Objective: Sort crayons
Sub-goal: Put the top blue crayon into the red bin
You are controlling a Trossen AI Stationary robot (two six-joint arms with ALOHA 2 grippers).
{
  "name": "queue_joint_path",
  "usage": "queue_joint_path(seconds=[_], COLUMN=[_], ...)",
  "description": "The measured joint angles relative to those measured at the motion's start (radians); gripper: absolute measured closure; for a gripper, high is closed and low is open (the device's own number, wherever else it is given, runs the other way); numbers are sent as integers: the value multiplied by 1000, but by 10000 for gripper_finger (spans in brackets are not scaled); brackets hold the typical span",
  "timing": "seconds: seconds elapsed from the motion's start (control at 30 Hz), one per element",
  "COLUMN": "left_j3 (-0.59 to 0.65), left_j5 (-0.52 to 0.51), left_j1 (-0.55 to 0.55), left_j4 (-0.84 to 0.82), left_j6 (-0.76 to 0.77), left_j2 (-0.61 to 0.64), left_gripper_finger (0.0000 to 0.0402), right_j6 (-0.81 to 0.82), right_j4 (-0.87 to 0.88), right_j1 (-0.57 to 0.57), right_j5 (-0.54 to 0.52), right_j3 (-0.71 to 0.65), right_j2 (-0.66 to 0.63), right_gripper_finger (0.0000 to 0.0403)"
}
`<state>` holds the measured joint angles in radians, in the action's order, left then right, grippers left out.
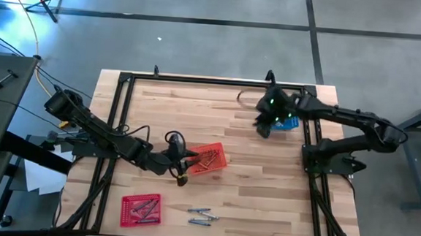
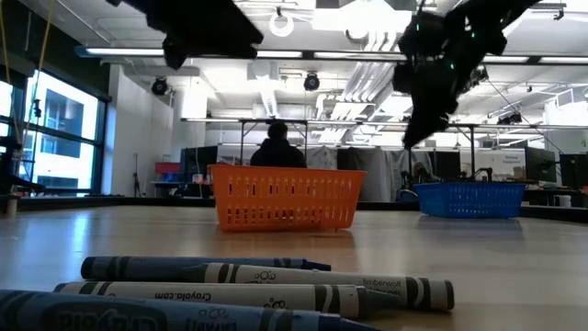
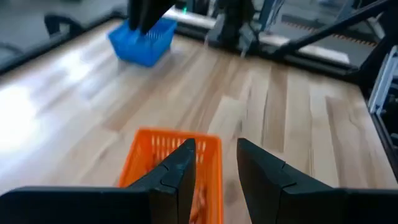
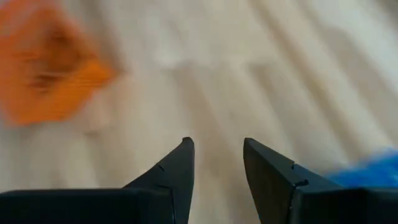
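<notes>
While both hands, left hand (image 1: 182, 162) and right hand (image 1: 265, 129), gape empty, thin blue-grey paper-wrapped wax crayons (image 1: 201, 218) look light, stiff, snappable: pinch mid-shaft.

- The grey crayon (image 2: 230, 296) lying near the camera in the low view carries "crayola.com" in small print along its wrapper.
- The crayon (image 2: 276, 274) just behind it has small print near its blunt end; it is too small to read for certain.
- The nearest blue crayon (image 2: 138, 317) shows large dark lettering on its wrapper, cut off by the picture's edge; it looks like part of "Crayola".
- No other text can be read in any view.
</notes>
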<state>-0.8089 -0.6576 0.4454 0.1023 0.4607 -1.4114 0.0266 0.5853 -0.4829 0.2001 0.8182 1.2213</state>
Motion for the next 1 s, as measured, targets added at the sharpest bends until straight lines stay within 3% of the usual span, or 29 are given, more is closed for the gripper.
queue_joint_path(seconds=[0.33, 0.57, 1.0], left_j3=[0, 0, 0], left_j5=[-79, -87, -8], left_j1=[-22, -48, -16], left_j4=[-71, -30, 94], left_j6=[167, 166, 128], left_j2=[0, 0, -24], left_gripper_finger=[298, 298, 298], right_j6=[73, 58, 79], right_j4=[-318, -488, -685], right_j1=[495, 706, 968], right_j5=[-4, -354, -667], right_j3=[4, 5, 6], right_j2=[0, 0, 96], right_gripper_finger=[270, 270, 270])
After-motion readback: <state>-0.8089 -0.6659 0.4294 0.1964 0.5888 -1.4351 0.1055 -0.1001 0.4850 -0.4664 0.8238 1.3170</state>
